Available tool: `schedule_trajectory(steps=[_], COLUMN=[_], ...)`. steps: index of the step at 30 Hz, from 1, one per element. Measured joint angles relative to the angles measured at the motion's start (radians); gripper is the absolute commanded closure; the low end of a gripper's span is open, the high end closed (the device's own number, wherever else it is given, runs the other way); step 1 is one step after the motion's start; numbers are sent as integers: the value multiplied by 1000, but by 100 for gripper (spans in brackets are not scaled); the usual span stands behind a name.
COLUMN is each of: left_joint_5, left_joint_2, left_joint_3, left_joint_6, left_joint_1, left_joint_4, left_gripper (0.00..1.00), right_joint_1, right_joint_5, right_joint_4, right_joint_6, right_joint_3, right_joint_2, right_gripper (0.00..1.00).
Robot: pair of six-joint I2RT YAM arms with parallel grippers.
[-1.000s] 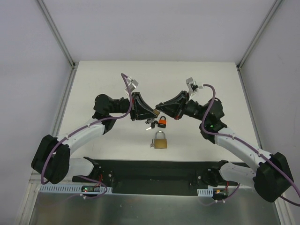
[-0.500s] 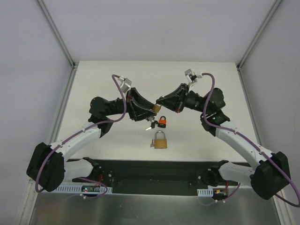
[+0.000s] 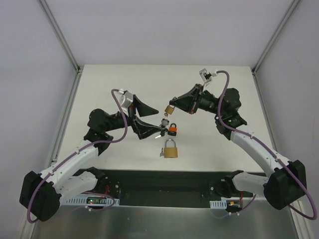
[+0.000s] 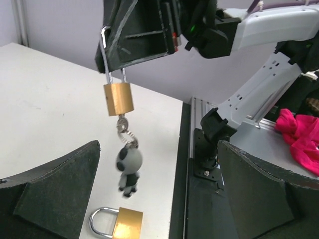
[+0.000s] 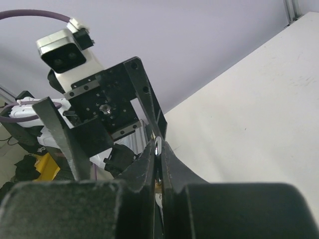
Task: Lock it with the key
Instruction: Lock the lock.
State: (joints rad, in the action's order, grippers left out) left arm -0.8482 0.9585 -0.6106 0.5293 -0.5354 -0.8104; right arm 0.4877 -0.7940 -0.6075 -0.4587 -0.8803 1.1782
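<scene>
Above the middle of the table point(image 3: 124, 79), a small brass padlock point(image 4: 118, 98) hangs by its shackle point(image 4: 105, 55) from the right gripper point(image 3: 175, 105), whose fingers are pressed tight on the steel loop. The key point(image 4: 122, 124) sits in the keyhole underneath, and a panda charm point(image 4: 128, 167) dangles from it on a short ring. The left gripper point(image 3: 149, 121) is spread wide, just beside the charm, and holds nothing.

The padlock is probably dense for its size, rigid and smooth, so a pinch on the thin round shackle may let the body swing or twist. The flat sides of the brass body would give a steadier hold. The key is small and stiff, and its bow is the only place to grip for turning. The charm is loose and sways, so it could get between the fingers and the bow.

From the left wrist view both shackle legs seem to enter the body, but I cannot tell whether the shackle is seated. The key's bow is tiny and partly blurred. In the right wrist view the fingers hide the padlock, and only a sliver of shackle shows. A second padlock point(image 3: 171, 149) lies on the table below, near a small orange padlock.
</scene>
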Motion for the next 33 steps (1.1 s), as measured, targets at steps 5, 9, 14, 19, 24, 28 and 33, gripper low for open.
schedule_trajectory(steps=[5, 9, 14, 19, 24, 28, 33], left_joint_5=[21, 20, -7, -57, -81, -105, -148], left_joint_2=[18, 76, 187, 279, 323, 361, 390], left_joint_3=[2, 1, -38, -89, -98, -100, -100], left_joint_6=[-49, -63, -63, -40, -1, 45, 96], left_joint_1=[0, 0, 0, -1, -9, -22, -22], left_joint_4=[67, 69, 64, 17, -51, -121, -179], left_gripper=[1, 1, 1, 1, 16, 51, 91], right_joint_1=[0, 0, 0, 0, 0, 0, -2], right_joint_5=[-8, -13, -20, -26, -26, -26, -16], right_joint_4=[-1, -2, -11, -39, -51, -55, -61], right_joint_6=[-8, -18, -38, -62, -72, -77, -74], right_joint_3=[-8, -8, -7, -6, -5, -5, 2], right_joint_2=[1, 2, 5, 18, 19, 19, 19], right_gripper=[99, 100, 100, 100, 100, 100, 100])
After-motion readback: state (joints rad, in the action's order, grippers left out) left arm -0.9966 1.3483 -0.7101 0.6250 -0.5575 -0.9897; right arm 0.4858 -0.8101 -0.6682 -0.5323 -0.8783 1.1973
